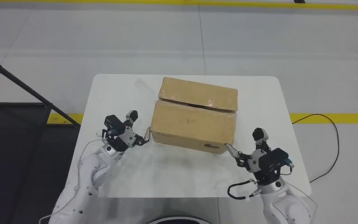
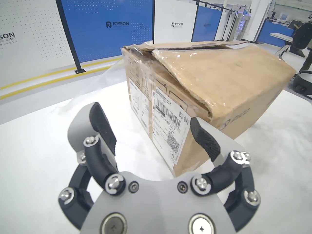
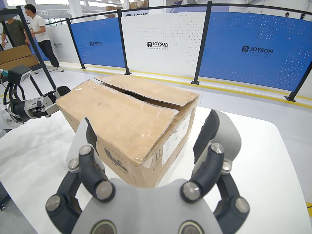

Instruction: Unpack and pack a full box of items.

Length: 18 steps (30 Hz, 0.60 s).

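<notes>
From the top view, the box (image 1: 193, 115) sits closed in the middle of the bench (image 1: 257, 92). Its far flap (image 1: 198, 92) and near flap (image 1: 190, 126) meet at a ragged seam (image 1: 196, 105). The left gripper (image 1: 139, 128) is at the box's 8 o'clock corner and the right gripper (image 1: 244, 142) at its 4 o'clock corner, each just beside the cardboard. In the left wrist view, that gripper's fingers (image 2: 102, 122) stand wide apart, gripping nothing, with the corner of the box end bearing the label (image 2: 168, 127) between them. The tape (image 2: 170, 54) along the seam looks torn and crinkled. In the right wrist view the fingers (image 3: 207, 135) are likewise spread and empty, straddling the box's other near corner. Unpacking has not begun, I judge, so the flaps want opening first. One gripper could steady a lower corner while the other rises to the seam, slips a finger under the near flap's lifted edge and folds it towards 6 o'clock, slowly, since clinging tape may drag the box.
</notes>
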Available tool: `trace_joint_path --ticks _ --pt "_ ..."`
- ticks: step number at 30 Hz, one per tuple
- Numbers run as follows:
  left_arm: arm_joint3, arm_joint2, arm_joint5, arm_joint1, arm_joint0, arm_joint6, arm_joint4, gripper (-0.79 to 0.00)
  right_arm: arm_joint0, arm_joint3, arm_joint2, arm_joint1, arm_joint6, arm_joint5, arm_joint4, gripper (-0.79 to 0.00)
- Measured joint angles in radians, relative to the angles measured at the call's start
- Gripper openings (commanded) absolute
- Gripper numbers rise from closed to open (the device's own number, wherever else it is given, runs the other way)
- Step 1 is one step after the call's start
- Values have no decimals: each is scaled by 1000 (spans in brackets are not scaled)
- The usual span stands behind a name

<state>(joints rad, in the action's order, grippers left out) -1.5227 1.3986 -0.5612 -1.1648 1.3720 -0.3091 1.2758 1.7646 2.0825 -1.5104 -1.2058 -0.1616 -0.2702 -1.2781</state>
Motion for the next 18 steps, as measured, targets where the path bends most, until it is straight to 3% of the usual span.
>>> trace_joint_path --ticks 10,18 --pt "35 33 99 -2 -7 22 -59 0 14 -4 -4 0 -14 7 0 0" --pt "87 -38 150 -18 -61 66 -71 0 25 0 -18 0 -17 6 1 0"
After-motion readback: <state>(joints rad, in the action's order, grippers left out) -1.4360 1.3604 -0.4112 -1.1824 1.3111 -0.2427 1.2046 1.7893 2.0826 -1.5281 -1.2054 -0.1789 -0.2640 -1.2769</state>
